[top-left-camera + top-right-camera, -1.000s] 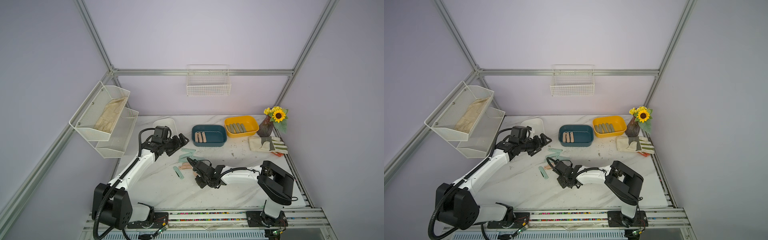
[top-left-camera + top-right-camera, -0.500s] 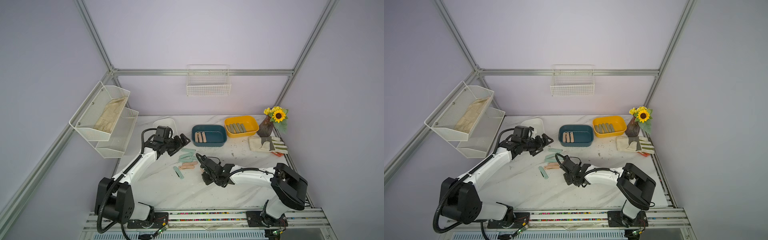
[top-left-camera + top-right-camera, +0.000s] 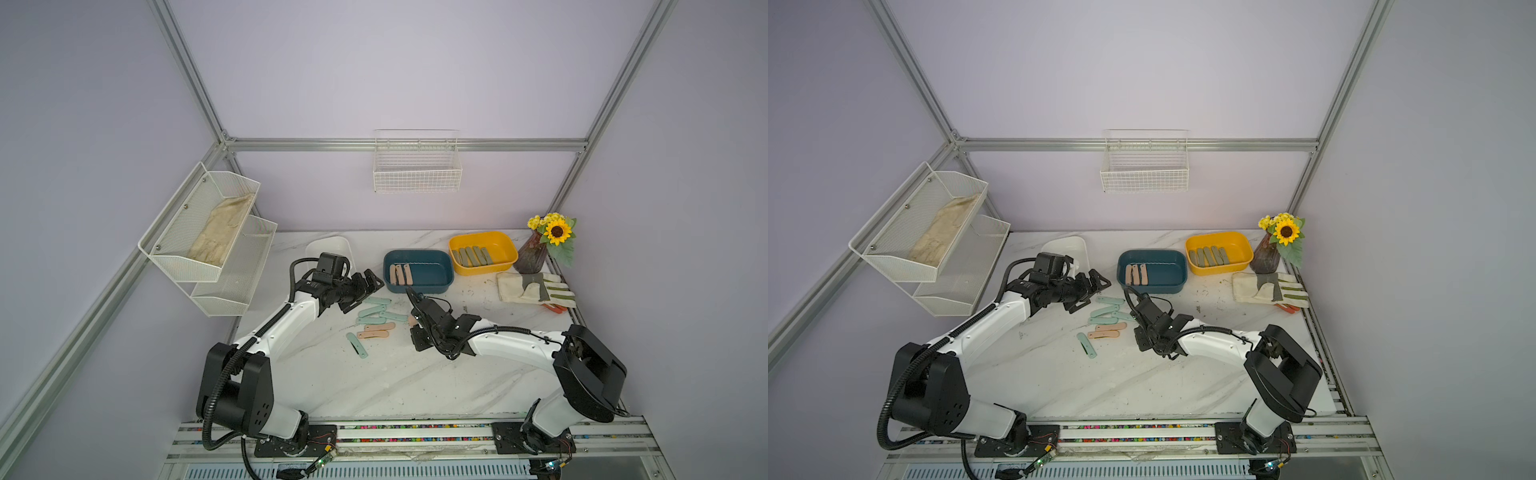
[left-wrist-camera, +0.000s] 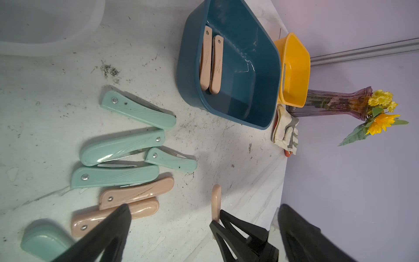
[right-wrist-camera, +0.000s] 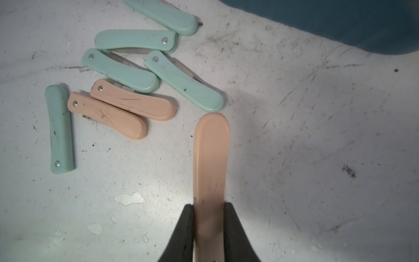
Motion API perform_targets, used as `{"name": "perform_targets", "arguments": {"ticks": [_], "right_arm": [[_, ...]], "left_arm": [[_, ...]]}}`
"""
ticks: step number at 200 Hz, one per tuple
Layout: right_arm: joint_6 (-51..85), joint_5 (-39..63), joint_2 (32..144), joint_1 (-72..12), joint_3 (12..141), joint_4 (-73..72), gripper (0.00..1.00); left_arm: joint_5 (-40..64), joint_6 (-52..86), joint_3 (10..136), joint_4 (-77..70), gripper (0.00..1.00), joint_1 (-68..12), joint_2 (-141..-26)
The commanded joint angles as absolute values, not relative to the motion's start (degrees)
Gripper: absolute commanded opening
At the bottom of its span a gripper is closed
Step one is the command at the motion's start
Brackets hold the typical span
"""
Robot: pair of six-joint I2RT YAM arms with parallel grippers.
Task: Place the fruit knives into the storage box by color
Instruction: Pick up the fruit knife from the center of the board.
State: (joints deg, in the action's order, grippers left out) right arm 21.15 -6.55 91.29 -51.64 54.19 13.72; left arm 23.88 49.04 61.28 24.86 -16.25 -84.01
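Held knife: we see one peach pink fruit knife [image 5: 212, 170], folded and gripped by one end. Its rounded free end sticks out past the fingertips, close to the tip of a mint one in the right wrist view.
Right tool: the right tool [image 5: 209, 205] is pressed together on that knife, a black finger on each narrow side. In both top views it sits just right of the loose pile, on the near side of the blue box [image 3: 434, 270].
Loose pile: on the counter [image 3: 374, 382] we count five mint green knives [image 5: 120, 70] and two loose pink knives [image 5: 133, 99]. The pink pair lie side by side, touching. A lone mint knife [image 5: 59, 129] lies a little apart from the rest, on the pile's near side.
Left tool: the left tool [image 3: 368, 293] is spread wide and holds nothing. It hangs at the far left edge of the pile, near the farthest mint knife.
Blue box: it stands just beyond the pile, with three sorted pink knives [image 3: 400, 274] side by side at its left end.
Yellow box: the yellow box [image 3: 482, 235] stands just right of the blue one, with a row of olive knives [image 3: 471, 256] inside. We cannot fix their number.
White box: a white box [image 3: 332, 245] stands left of the blue one, partly hidden behind the left arm.
Right edge: a striped work glove [image 3: 532, 286] lies flat near the yellow box, with a vase [image 3: 530, 257] of yellow flowers just behind it.
Walls: a wire basket [image 3: 415, 174] hangs on the back wall, and a mesh shelf [image 3: 224, 286] on the left wall carries a pale glove [image 3: 220, 232].
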Motion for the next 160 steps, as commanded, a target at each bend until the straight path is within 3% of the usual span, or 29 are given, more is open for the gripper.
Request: {"name": "perform_targets", "arguments": {"ticks": [1,78,160], "right_arm": [[20.9,-6.6,90.6,-50.8,56.5,13.3,0.22],[19.5,-4.6,91.3,-44.9,66.8,13.5,0.24],[22.7,-0.3,107.3,-34.7,83.0,8.9,0.24]], "left_arm": [[25.1,49.9,65.1,23.1,1.0,-16.5,-83.9],[25.3,50.2,68.9,23.1,1.0,-16.8,-86.1],[26.4,50.3,79.3,23.1,1.0,-18.0,-94.7]]}}
